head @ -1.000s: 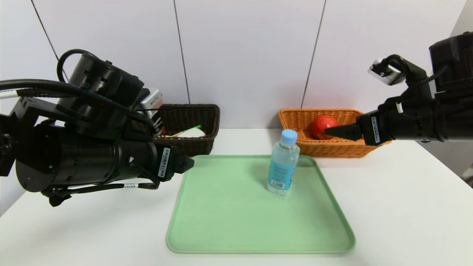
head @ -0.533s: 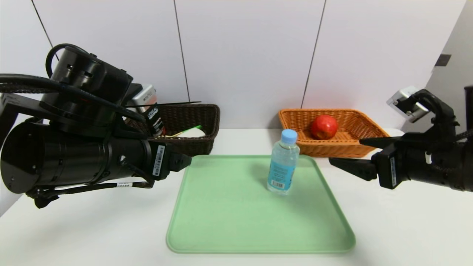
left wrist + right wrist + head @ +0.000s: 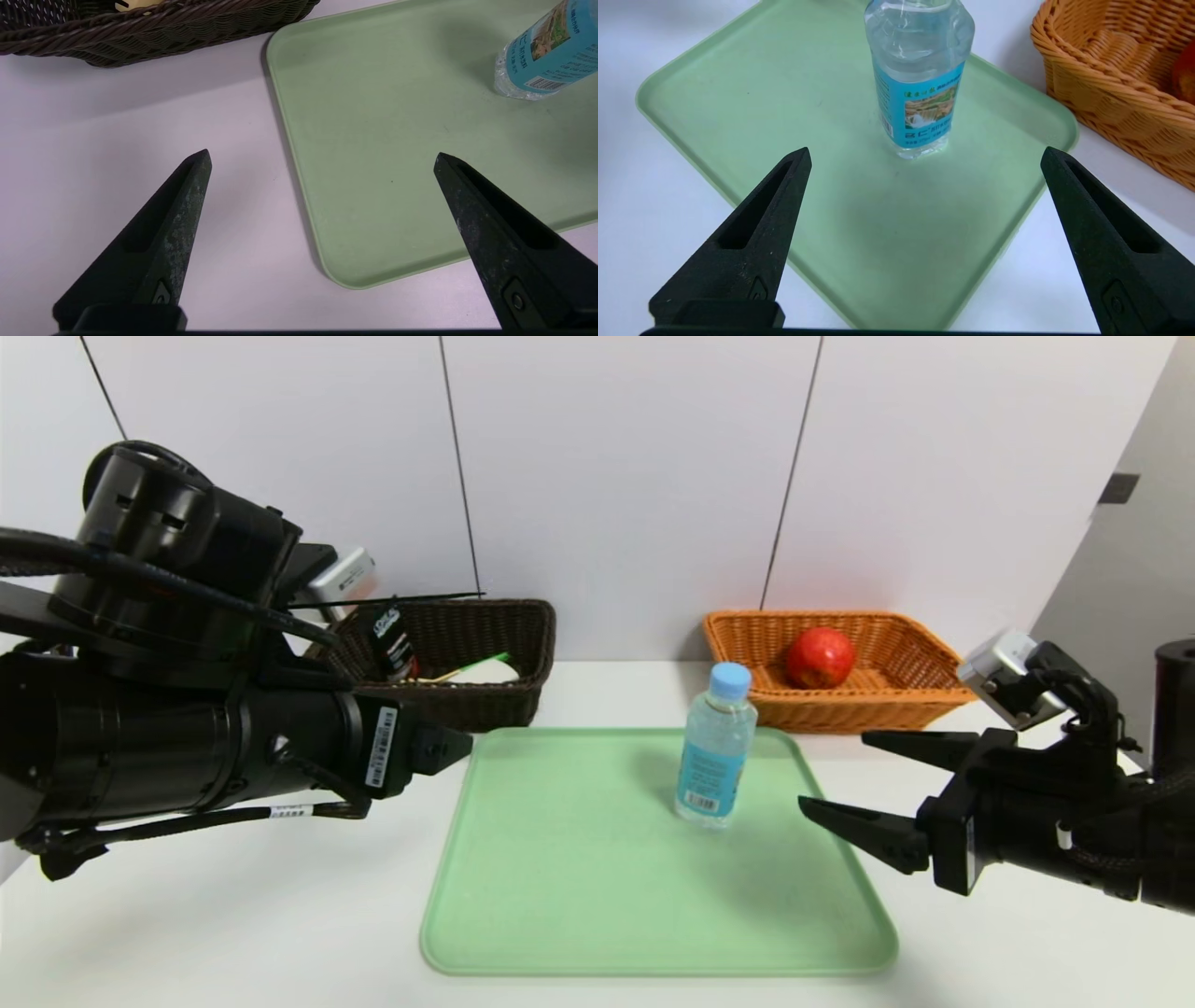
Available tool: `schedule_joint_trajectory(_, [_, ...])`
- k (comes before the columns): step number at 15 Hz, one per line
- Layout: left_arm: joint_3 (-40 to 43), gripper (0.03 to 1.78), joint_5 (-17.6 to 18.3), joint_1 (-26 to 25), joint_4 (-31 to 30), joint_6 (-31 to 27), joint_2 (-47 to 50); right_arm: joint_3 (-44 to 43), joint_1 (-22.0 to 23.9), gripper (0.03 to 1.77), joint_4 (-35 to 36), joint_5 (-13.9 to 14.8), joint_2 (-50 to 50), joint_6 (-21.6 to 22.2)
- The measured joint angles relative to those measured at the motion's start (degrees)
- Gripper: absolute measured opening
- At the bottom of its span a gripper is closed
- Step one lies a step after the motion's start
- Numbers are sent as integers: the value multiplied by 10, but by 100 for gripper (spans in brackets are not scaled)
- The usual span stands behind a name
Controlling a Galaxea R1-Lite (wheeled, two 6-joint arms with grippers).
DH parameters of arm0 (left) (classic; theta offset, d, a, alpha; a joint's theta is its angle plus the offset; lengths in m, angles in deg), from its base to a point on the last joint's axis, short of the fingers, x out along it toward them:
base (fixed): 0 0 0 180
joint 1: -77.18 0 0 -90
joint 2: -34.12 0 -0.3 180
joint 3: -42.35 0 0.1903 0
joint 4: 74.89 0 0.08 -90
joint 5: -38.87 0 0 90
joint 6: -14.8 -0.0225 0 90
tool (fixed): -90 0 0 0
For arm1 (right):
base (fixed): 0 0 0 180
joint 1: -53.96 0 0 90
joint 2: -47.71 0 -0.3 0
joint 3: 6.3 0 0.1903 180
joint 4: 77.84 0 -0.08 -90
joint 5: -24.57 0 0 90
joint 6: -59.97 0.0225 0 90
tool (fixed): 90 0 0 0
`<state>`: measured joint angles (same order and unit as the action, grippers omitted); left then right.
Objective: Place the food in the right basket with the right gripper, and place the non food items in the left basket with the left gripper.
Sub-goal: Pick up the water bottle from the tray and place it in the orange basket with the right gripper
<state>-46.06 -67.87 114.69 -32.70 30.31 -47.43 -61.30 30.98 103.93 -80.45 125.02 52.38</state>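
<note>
Head view: red apple [image 3: 820, 656] already lodged in orange wicker basket [image 3: 738, 635]; clear plastic water bottle [image 3: 715, 747] left upright on green tray [image 3: 560, 896]. Right end effector [image 3: 873, 782] spread wide, empty, beside tray; left end effector [image 3: 322, 161] likewise spread, empty.

Pale green tray [image 3: 579, 896], blue-labelled clear bottle [image 3: 715, 747], orange basket [image 3: 868, 709], dark-brown basket [image 3: 485, 700]

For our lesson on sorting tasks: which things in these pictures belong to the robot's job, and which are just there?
Part of the job:
bottle, upright on the tray
apple, in the orange basket
dark basket, already holding items
right gripper, open, near the bottle
left gripper, open, beside the tray

Just there:
tray
table
</note>
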Motion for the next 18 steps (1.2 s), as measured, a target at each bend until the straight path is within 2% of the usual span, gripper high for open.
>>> schedule_joint_trajectory(4, [6, 169, 0, 0, 0, 1, 2, 34, -9, 169, 131, -1, 62, 0])
schedule_joint_trajectory(8, [8, 169, 0, 0, 0, 1, 2, 40, -14, 169, 230, 1, 128, -6])
schedule_joint_trajectory(13, [14, 169, -1, 0, 0, 2, 3, 45, -16, 169, 370, 5, 222, -34])
schedule_joint_trajectory(15, [14, 169, 0, 0, 0, 2, 2, 45, -18, 170, 399, 7, 246, -38])
schedule_joint_trajectory(18, [14, 169, 0, 0, 0, 1, 0, 42, -19, 170, 400, 7, 266, -39])
